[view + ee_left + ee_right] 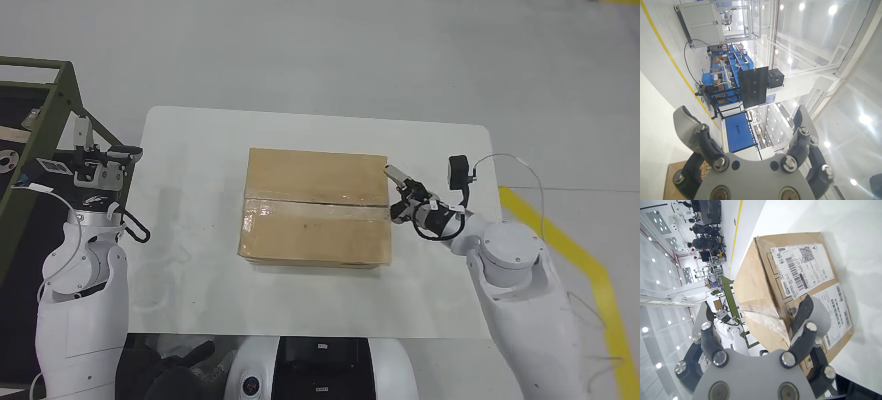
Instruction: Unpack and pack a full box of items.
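While left jaws gape empty, right jaws spread wide; box (753, 291) edge between.

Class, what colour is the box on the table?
The box is plain brown, sealed with clear tape; this shows best in the top view.

Closed cardboard box (315, 207) on the desk (190, 290).
Brown, flaps shut and sealed with clear tape (315, 203) along the top seam, it lies flat at mid-desk; white shipping labels (802, 266) cover one end face.
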Controlling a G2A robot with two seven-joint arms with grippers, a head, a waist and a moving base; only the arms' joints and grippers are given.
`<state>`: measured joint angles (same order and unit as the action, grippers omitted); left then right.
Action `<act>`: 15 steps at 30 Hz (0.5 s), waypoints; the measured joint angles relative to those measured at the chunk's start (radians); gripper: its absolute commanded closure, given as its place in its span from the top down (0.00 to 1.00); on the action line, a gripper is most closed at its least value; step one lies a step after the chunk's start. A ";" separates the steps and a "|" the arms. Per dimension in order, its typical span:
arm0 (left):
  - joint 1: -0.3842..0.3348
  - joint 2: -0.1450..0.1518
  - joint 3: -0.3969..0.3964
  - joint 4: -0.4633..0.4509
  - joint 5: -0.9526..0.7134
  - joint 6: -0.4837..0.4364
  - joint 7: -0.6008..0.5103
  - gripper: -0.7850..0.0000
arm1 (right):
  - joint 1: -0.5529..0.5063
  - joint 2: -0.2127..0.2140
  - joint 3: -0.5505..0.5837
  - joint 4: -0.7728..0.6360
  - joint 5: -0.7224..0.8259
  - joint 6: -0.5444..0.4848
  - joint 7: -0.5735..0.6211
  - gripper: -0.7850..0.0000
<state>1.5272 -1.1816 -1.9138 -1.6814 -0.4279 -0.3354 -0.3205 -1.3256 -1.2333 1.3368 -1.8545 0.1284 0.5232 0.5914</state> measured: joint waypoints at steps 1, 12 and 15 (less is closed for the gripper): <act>0.000 0.000 0.000 0.000 0.000 0.000 0.000 1.00 | 0.005 0.000 -0.005 0.003 0.001 0.001 0.000 1.00; 0.000 0.000 0.000 0.000 0.000 0.000 0.000 1.00 | 0.050 0.000 -0.048 0.032 0.000 0.019 -0.006 1.00; 0.000 0.000 0.000 0.000 0.000 0.000 0.000 1.00 | 0.048 0.002 -0.038 0.039 0.002 0.023 -0.020 1.00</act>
<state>1.5272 -1.1816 -1.9138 -1.6814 -0.4279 -0.3354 -0.3205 -1.2774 -1.2315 1.2985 -1.8157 0.1306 0.5461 0.5713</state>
